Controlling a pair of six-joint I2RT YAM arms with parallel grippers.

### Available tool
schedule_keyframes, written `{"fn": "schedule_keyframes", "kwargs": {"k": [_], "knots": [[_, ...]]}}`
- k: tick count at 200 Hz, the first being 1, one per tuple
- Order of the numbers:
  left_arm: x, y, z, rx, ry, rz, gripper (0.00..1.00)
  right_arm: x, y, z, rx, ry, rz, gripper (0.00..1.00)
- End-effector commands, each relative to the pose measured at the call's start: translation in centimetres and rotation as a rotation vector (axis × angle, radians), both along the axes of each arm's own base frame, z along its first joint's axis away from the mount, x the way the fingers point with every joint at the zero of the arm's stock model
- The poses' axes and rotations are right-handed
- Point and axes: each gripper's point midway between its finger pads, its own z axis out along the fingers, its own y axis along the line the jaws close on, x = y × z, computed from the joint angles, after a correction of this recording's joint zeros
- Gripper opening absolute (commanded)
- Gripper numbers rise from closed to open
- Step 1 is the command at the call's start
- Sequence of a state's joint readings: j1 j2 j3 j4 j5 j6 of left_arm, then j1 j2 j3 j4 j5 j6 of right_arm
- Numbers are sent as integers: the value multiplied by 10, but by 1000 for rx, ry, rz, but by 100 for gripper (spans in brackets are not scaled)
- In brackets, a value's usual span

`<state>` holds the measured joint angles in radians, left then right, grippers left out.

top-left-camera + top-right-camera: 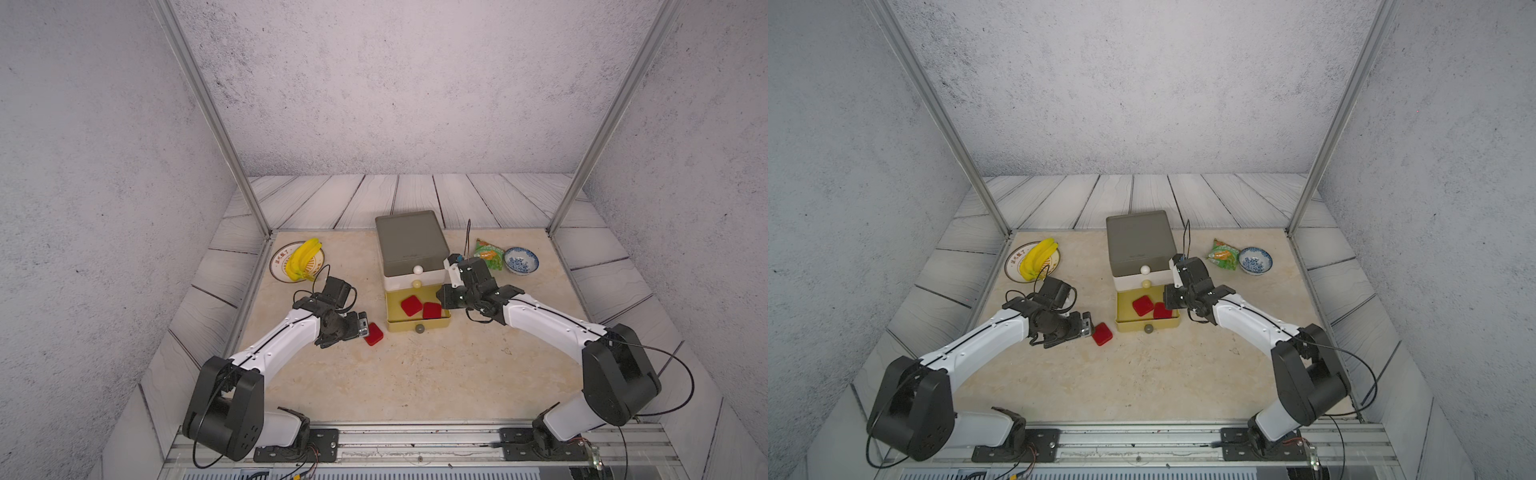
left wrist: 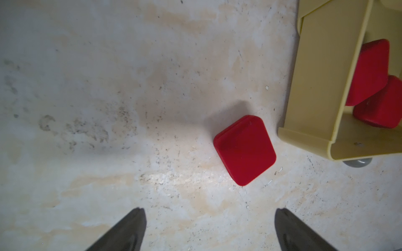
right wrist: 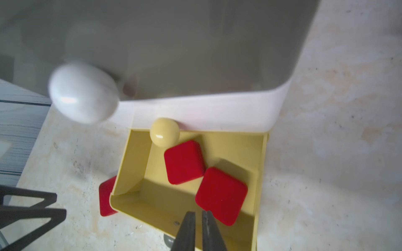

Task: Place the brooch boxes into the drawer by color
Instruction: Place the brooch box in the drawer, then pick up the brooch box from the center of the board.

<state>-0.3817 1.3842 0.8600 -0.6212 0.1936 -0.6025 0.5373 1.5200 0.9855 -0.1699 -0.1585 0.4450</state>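
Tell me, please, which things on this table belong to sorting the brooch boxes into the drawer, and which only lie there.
Belong to the job:
- drawer cabinet
- its open yellow tier
- two red boxes inside that tier
- third red box on the table beside the tier

Only lying there:
- plate with bananas
- green snack packet
- blue-patterned bowl

A: The red brooch box (image 2: 244, 150) looks matt and velvety.
B: Yes. The drawer (image 2: 315, 76) is smooth plastic, its grey knob (image 3: 83, 93) glossy.
A: And the counter (image 2: 108, 87)?
B: Stone-patterned, scuffed and speckled, mostly dull.
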Motion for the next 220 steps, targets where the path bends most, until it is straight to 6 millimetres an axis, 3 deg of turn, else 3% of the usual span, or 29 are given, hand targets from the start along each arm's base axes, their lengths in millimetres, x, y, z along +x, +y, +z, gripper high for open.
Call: {"fn": "schedule_keyframes", "kwargs": {"k": [1,39,80,139,220], "knots": [[3,-3,-4,-16,21,12,99,-7,-2,14,44,-28,-5,17],[11,-10,-3,-23,34,-13,99,-21,-7,21,38,-25,24,24],[15,-21,-15,-26,68,-113,99,-39,-25,22,25,-44,-5,37],[27,-27,-18,17,94,-208,99,-56,-42,25,13,-71,-33,39],[36,-31,-35,84,148,-179,99,-67,-52,25,-5,-77,-36,41]]}}
